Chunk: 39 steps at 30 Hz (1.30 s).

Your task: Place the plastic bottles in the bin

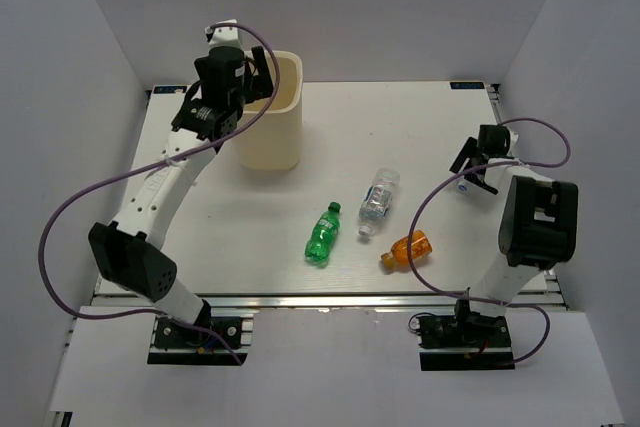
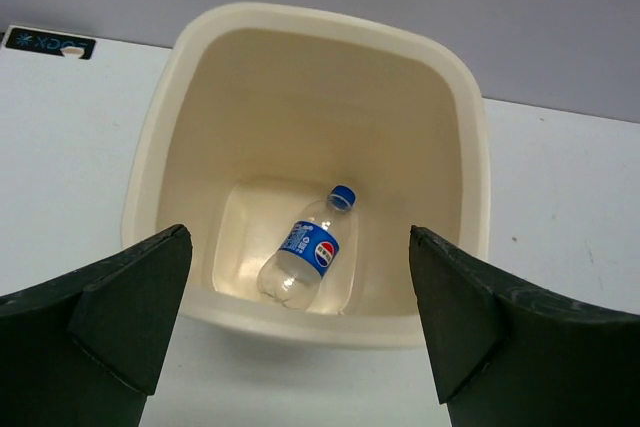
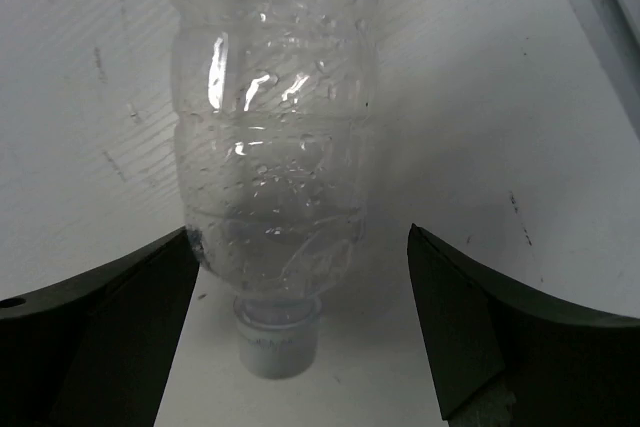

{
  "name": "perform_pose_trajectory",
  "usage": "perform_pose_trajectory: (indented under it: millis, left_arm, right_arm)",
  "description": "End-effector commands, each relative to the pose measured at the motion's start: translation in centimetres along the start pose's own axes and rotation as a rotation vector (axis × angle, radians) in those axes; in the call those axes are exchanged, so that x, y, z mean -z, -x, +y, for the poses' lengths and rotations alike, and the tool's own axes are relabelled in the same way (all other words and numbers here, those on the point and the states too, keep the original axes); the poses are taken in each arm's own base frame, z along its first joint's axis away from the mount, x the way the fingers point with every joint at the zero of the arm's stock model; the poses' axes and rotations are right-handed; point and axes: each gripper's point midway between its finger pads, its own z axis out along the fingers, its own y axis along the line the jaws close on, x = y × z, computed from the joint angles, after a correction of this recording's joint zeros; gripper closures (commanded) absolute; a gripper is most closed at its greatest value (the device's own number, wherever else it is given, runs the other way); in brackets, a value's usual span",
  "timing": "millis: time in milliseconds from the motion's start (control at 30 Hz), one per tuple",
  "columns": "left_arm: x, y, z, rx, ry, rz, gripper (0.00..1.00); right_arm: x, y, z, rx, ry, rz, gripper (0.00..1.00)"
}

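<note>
— Black left fingers (image 2: 120, 317) sit at seven and five o'clock in the left wrist view, spread wide and holding nothing. The left gripper (image 2: 300, 237) hangs over the tall cream plastic bin (image 2: 330, 27). One clear plastic bottle with blue label and cap (image 2: 305, 262) lies on its floor.

— What's the danger there?

— It hangs above the mouth, so I judge a bottle brought in could knock against it.

— And the right wrist view?

— The right gripper (image 3: 300, 237) is spread too, either side of the neck end of the large clear ribbed plastic bottle (image 3: 275, 127). Its white cap (image 3: 280, 342) is at six o'clock. I cannot tell whether they touch. Closing on that slick taper could squirt it out.

— Top view?

— Around five o'clock lie the green plastic bottle (image 1: 323, 234), the small clear bluish-labelled bottle (image 1: 378, 197) and the short orange bottle (image 1: 406, 250). The bin stands at ten, well apart from the right gripper, so a long carry risks a drop.
</note>
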Motion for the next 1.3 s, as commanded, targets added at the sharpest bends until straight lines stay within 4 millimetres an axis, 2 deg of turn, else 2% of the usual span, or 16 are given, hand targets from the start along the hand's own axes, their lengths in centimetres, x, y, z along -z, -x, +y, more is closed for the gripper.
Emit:
perform_pose_trajectory:
  millis: [0, 67, 200, 233, 300, 400, 433, 500, 567, 667, 767, 867, 1000, 1067, 1133, 1267]
  left_arm:
    - [3.2, 2.0, -0.6, 0.056, -0.102, -0.067, 0.02]
    - [3.7, 2.2, -0.7, 0.069, -0.117, -0.076, 0.02]
    - [4.2, 1.8, -0.9, 0.074, -0.141, -0.064, 0.02]
    - [4.2, 1.7, -1.1, 0.075, -0.155, -0.062, 0.02]
    - [4.3, 1.6, -1.6, 0.08, -0.183, -0.058, 0.02]
    - [4.4, 1.1, -3.1, 0.091, -0.264, -0.039, 0.02]
    - [4.7, 0.9, -4.5, 0.097, -0.341, -0.028, 0.02]
    - [4.7, -0.2, -6.1, 0.099, -0.427, 0.001, 0.02]
    - [5.4, -1.0, -8.8, 0.124, -0.585, 0.031, 0.02]
    - [5.5, -2.1, -11.3, 0.143, -0.703, 0.071, 0.02]
    - [6.0, -3.2, -13.8, 0.139, -0.777, 0.094, 0.02]
    - [6.7, -3.9, -16.1, 0.137, -0.837, 0.094, 0.02]
    - [7.5, -4.8, -19.1, 0.157, -0.923, 0.11, 0.02]
    - [7.0, -5.9, -19.9, 0.177, -0.921, 0.132, 0.02]
    - [6.6, -5.4, -20.3, 0.212, -0.916, 0.115, 0.02]
    - [5.3, -6.2, -20.5, 0.226, -0.879, 0.135, 0.02]
  right_arm:
    - [-1.7, 1.9, 0.0, -0.031, -0.032, -0.059, 0.13]
    - [-2.5, 1.3, 0.1, -0.025, -0.029, -0.042, 0.19]
    - [-2.3, 1.2, 0.6, -0.008, 0.003, -0.046, 0.48]
    - [-2.1, 1.6, 0.8, -0.003, 0.018, -0.063, 0.59]
    - [-1.0, 2.6, 1.4, 0.03, 0.067, -0.101, 0.74]
    - [1.7, 4.3, 3.5, 0.11, 0.208, -0.161, 0.83]
    - [2.6, 4.3, 4.8, 0.138, 0.287, -0.171, 0.85]
    - [5.6, 5.4, 6.7, 0.164, 0.402, -0.224, 0.91]
    - [8.8, 5.6, 9.3, 0.199, 0.556, -0.248, 0.91]
    - [13.4, 4.5, 13.3, 0.272, 0.798, -0.251, 0.9]
    - [18.1, 2.1, 17.6, 0.357, 0.995, -0.239, 0.9]
    - [21.6, 0.5, 20.3, 0.409, 1.121, -0.225, 0.9]
    - [26.4, -1.3, 23.3, 0.461, 1.302, -0.222, 0.92]
    - [28.3, -1.8, 24.4, 0.478, 1.348, -0.229, 0.92]
    - [29.8, -2.0, 24.9, 0.476, 1.386, -0.226, 0.92]
    - [32.7, -2.8, 25.4, 0.483, 1.501, -0.222, 0.92]
